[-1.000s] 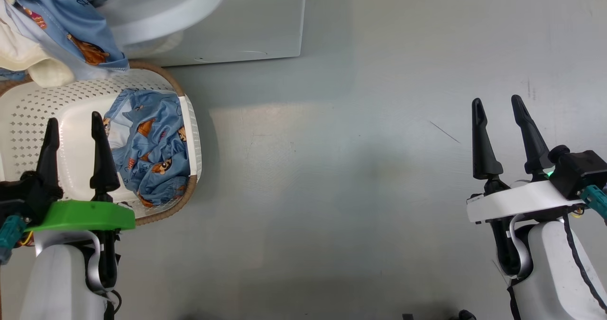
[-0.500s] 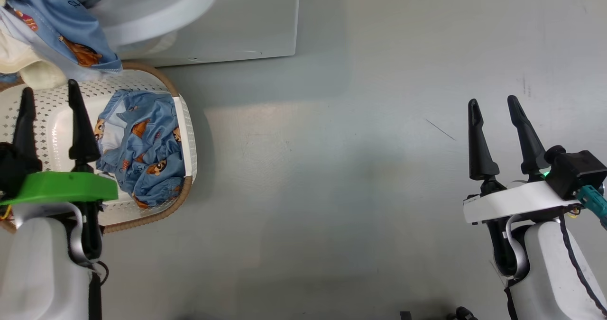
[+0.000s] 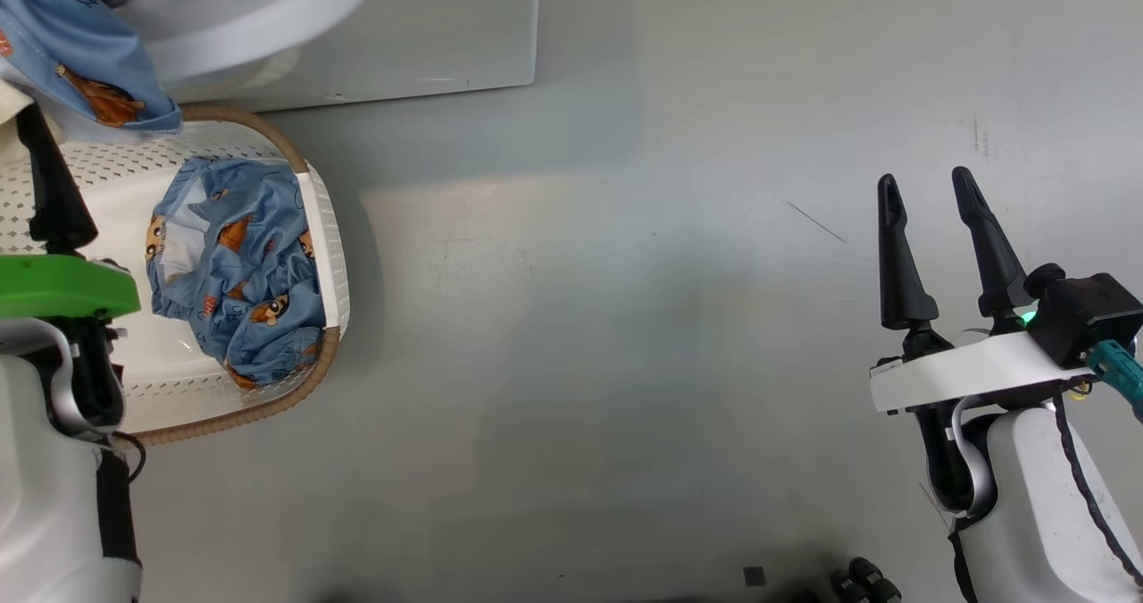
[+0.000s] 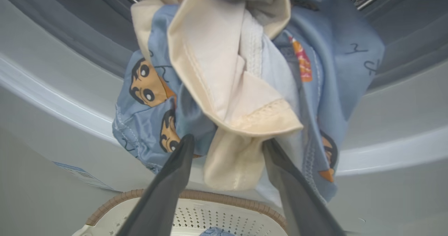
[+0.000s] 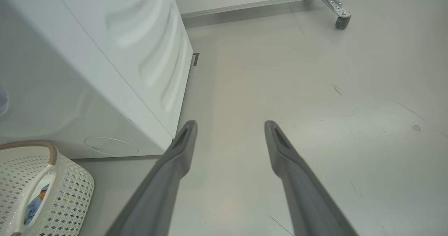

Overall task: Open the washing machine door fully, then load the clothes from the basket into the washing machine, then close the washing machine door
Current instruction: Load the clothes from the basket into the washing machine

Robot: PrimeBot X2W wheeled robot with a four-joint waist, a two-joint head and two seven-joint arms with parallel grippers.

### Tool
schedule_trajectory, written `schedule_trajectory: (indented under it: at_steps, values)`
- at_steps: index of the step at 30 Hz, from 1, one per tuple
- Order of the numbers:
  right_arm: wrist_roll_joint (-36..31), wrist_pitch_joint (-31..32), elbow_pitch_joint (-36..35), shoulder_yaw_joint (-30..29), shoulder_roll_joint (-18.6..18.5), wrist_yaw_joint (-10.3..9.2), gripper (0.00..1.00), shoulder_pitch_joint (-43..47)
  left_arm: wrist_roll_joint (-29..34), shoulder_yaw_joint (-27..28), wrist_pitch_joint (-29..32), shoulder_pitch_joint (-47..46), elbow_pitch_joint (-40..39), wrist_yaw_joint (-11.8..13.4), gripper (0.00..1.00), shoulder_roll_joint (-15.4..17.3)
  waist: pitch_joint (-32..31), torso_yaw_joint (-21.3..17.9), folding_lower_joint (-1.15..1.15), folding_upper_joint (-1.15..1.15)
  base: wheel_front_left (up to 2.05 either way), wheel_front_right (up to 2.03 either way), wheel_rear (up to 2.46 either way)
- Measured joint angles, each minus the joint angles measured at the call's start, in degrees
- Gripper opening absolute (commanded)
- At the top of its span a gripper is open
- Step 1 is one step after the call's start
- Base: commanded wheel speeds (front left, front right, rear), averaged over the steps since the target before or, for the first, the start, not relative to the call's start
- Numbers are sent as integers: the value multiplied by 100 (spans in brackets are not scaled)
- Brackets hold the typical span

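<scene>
Overhanging the basket (image 4: 224, 196), clothes (image 4: 217, 75) drape the washing machine (image 4: 52, 103).

Blue cartoon-print clothes (image 3: 237, 272), cream perforated basket (image 3: 329, 246), white washing machine (image 3: 429, 31)

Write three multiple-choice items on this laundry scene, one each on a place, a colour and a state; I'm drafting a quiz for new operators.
1. Where is the basket?
A. In front of the washer
B. On top of the washer
C. Beside the right arm

2. What colour is the garment in the basket?
A. Plain red
B. Blue with orange-brown prints
C. Black

3. How does the bundle at the washer's mouth lie?
A. Folded flat on the floor
B. Wholly inside the drum
C. Hanging out of the opening

Answers:
1. A, the head view shows the basket right against the washer's front.
2. B, the cloth is blue with cartoon prints.
3. C, the left wrist view shows the bundle draped out of the washer, above the basket.
</scene>
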Motion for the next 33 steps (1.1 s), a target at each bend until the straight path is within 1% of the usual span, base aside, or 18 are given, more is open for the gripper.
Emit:
schedule_trajectory:
  at_steps: [2, 7, 12, 13, 14, 15, 16, 17, 21, 26, 28, 31, 33]
  values:
    - [0, 0, -18, -1, -1, -1, 100, -7, -177, 70, 3, -130, 63, 0, 100, -3, 41, -20, 0, 0, 0, 0, 0]
    - [2, 0, -20, -7, 1, 0, 100, -7, -313, 189, 75, -372, 298, 0, 100, 13, 147, -63, 0, 0, 0, 0, 0]
    - [2, 0, -24, -12, 8, 0, 100, -27, -720, 286, 178, -682, 601, 0, 100, -7, 232, -91, 0, 0, 0, 0, 0]
    - [2, 0, -24, -13, 8, 0, 100, -37, -744, 226, 179, -776, 625, -9, 100, 37, 244, -98, 0, 0, 0, 0, 0]
    - [2, -1, -23, -13, 10, 0, 100, -43, -878, 220, 201, -838, 641, -10, 94, 31, 248, -101, 0, 0, 0, 0, 0]
    - [2, -1, -24, -16, 11, 0, 100, -49, -970, 204, 230, -899, 679, -10, 53, 22, 251, -103, 0, 0, 0, 0, 0]
    - [2, 0, -22, -25, 10, 0, 100, -51, -969, 168, 229, -927, 702, -10, 19, 25, 253, -103, 0, 0, 0, 0, 0]
    - [2, -1, -22, -31, 10, 0, 100, -55, -983, 160, 229, -946, 734, -10, 0, 25, 252, -103, 0, 0, 0, 0, 0]
    - [2, 0, -18, -54, 11, 0, 100, -76, -964, 34, 223, -953, 829, -11, 0, 144, 237, -94, 0, 0, 0, 0, 0]
    - [1, 0, -12, -166, 12, 0, 100, -109, -980, -172, 98, -923, 937, -15, 0, 125, 172, -43, 0, 0, 0, 0, 0]
    - [2, 0, -11, -204, 12, -1, 100, -109, -1037, -278, 91, -922, 901, -15, 0, 114, 141, -8, 0, 0, 0, 0, 0]
    - [1, 0, -7, -229, 11, -1, 100, -109, -1241, -452, 43, -904, 702, -15, 0, 71, 95, 54, 0, 0, 0, 0, 0]
    - [1, 0, 2, -231, 12, 0, 100, -107, -1259, -578, 41, -893, 531, -15, 0, 86, 63, 97, 0, 0, 0, 0, 0]
